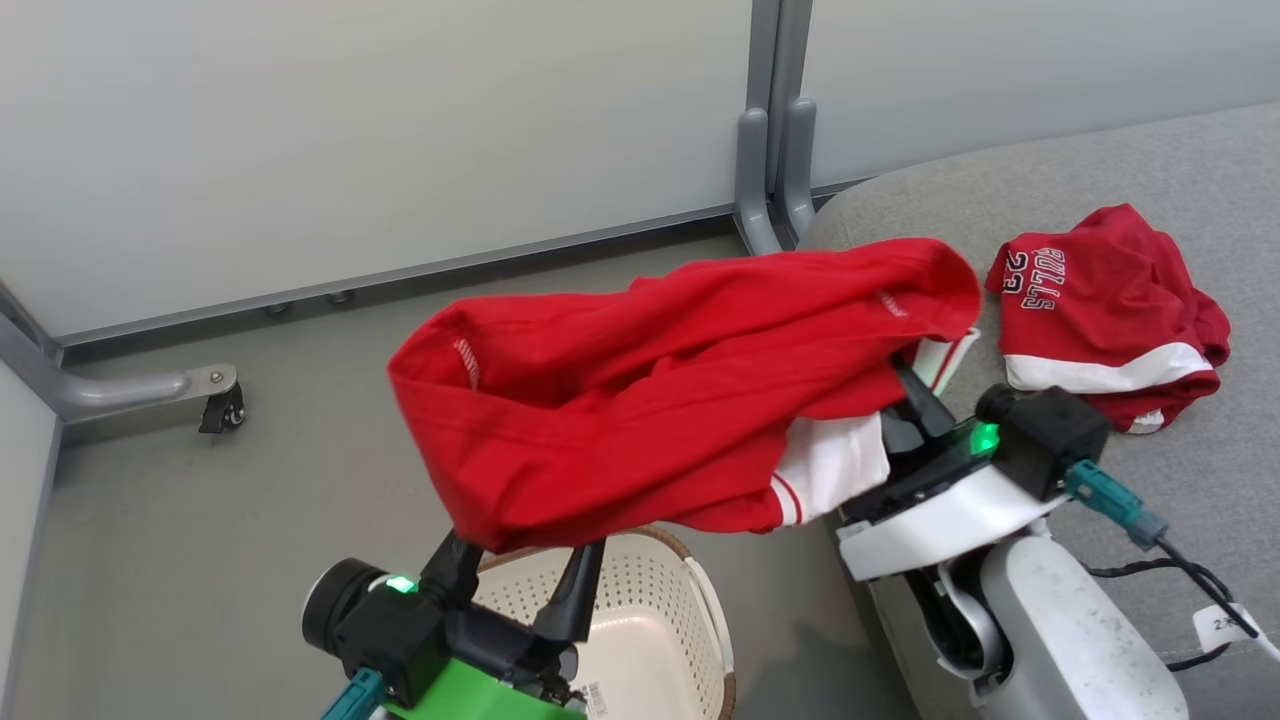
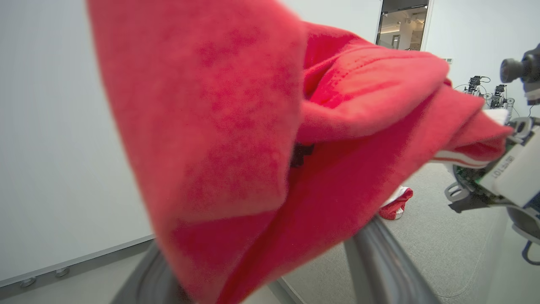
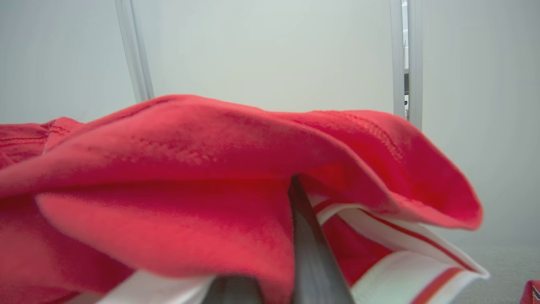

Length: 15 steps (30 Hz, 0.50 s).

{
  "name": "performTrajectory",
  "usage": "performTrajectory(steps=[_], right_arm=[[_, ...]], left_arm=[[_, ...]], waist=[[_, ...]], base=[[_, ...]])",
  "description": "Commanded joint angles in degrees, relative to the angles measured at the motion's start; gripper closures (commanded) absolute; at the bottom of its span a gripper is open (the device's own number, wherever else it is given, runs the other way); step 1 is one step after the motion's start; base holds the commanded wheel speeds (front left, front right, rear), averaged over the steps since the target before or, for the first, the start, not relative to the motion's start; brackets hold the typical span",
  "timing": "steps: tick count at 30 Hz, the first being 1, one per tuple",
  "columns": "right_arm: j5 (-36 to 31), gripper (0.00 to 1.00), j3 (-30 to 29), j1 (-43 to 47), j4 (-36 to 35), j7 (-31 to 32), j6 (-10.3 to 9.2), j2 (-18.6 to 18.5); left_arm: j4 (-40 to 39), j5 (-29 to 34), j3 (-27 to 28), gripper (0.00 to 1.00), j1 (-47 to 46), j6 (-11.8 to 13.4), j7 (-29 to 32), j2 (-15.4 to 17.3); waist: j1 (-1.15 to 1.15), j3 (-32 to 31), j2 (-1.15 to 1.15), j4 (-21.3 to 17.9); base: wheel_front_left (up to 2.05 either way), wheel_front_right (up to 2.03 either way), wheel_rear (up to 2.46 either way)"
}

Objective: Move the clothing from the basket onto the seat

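Note:
A red garment (image 1: 660,400) with white panels hangs stretched in the air between my two grippers, above the floor and the seat's edge. My right gripper (image 1: 905,390) is shut on its right end, over the grey seat (image 1: 1100,170). My left gripper (image 1: 522,555) stands open below the cloth's left end, which drapes over its fingertips. In the left wrist view the spread fingers (image 2: 379,261) show on either side of the red cloth (image 2: 236,139). A second red garment (image 1: 1100,300) lies crumpled on the seat. The cream basket (image 1: 690,600) stands on the floor under my left gripper.
Grey partition walls close off the back. A partition post foot (image 1: 770,180) stands by the seat's corner, and a metal leg with a caster (image 1: 220,410) juts out at the left. A cable (image 1: 1180,580) trails from my right wrist.

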Motion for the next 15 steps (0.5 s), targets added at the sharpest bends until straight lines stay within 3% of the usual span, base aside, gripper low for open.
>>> performTrajectory(steps=[1,15], right_arm=[[0.46,1.00,-1.12,1.08,-0.47,-0.19,-0.02,0.05],[1.83,1.00,-12.84,5.81,-3.01,-0.19,-0.01,-1.22]], left_arm=[[0.10,0.60,0.46,0.00,1.08,-0.20,-0.01,0.38],[1.95,0.85,6.68,0.00,5.67,-0.20,-0.01,0.24]], waist=[[0.00,0.01,0.00,0.06],[0.00,-0.46,0.00,0.09]], base=[[0.00,0.00,0.00],[0.00,0.00,0.00]])
